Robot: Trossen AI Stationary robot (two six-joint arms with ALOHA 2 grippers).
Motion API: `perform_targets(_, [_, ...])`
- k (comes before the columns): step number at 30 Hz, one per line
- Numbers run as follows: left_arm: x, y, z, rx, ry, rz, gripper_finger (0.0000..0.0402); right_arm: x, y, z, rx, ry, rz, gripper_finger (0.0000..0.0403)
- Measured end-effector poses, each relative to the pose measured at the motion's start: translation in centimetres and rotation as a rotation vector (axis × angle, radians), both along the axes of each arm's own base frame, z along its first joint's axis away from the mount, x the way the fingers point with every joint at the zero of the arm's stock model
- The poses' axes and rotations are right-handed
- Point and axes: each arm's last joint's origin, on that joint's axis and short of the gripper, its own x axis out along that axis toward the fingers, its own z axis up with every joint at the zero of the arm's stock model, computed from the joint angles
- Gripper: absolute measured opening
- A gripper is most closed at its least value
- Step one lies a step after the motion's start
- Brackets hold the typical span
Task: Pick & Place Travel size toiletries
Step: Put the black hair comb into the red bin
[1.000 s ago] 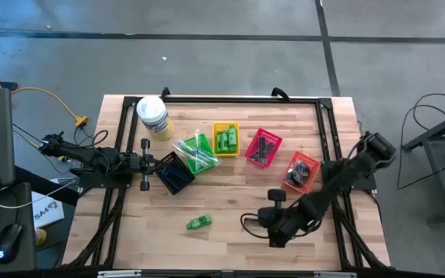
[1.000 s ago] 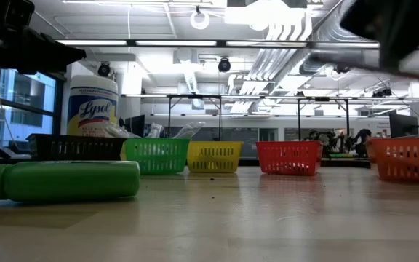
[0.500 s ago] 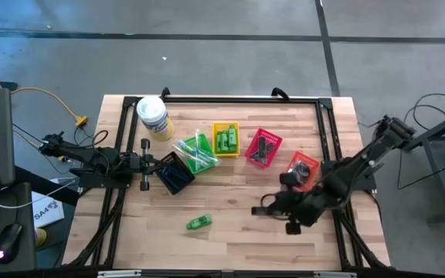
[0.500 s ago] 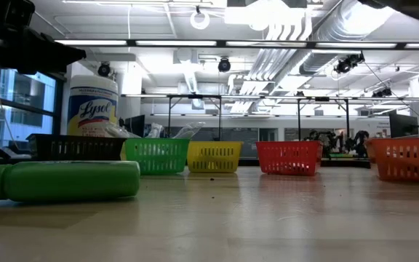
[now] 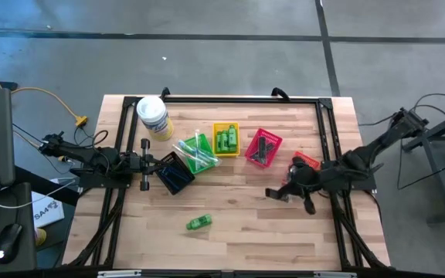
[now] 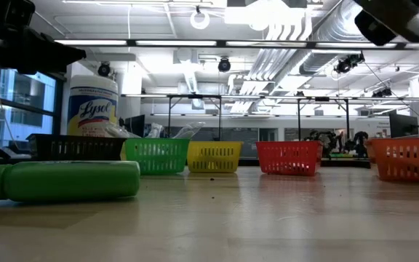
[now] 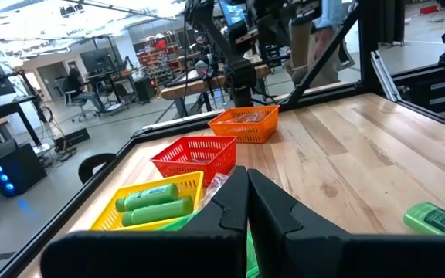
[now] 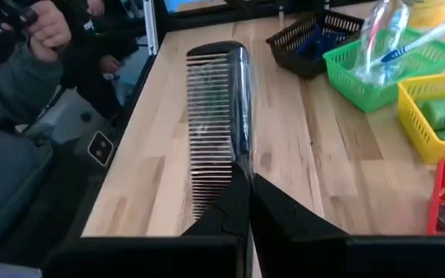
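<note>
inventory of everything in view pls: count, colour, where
table: 1, light wood, under everything
white tub: 1, yellow label, left end of the basket row
black basket: 1, blue items inside, next to the tub
green basket: 1, clear tubes inside
yellow basket: 1, at least two green bottles inside
red basket: 1, dark items inside
orange basket: 1, right end of the row, partly under the right arm
loose green bottle: 1, lying alone on the table
comb: 1, black, in the right pincer
person's hand: 1, beyond the table edge
left pincer: shut, empty, by the black basket
right pincer: shut on the comb, near the orange basket
</note>
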Motion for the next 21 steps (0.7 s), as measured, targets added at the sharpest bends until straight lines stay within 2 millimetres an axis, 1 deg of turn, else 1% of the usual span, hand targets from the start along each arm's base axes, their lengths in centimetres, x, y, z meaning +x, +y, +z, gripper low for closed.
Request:
perform_targets(3, [0.0, 0.0, 0.0, -0.002, 0.000, 0.000, 0.0000, -1.1, -0.8, -0.9, 0.000, -0.027, 0.005, 0.0002])
perform_targets(11, [0.0, 0.0, 0.0, -0.006, 0.000, 0.000, 0.0000, -3.7, -3.5, -3.5, 0.005, -0.082, -0.087, 0.0002])
perform_targets(17, [0.0, 0.0, 0.0, -0.006, 0.000, 0.000, 0.0000, -5.6, -5.1, -4.7, 0.012, -0.215, -0.105, 0.0002])
perform_targets(21, [0.0, 0.0, 0.0, -0.006, 0.000, 0.000, 0.0000, -6.6, -5.9, -5.7, 0.028, -0.296, -0.118, 0.0002])
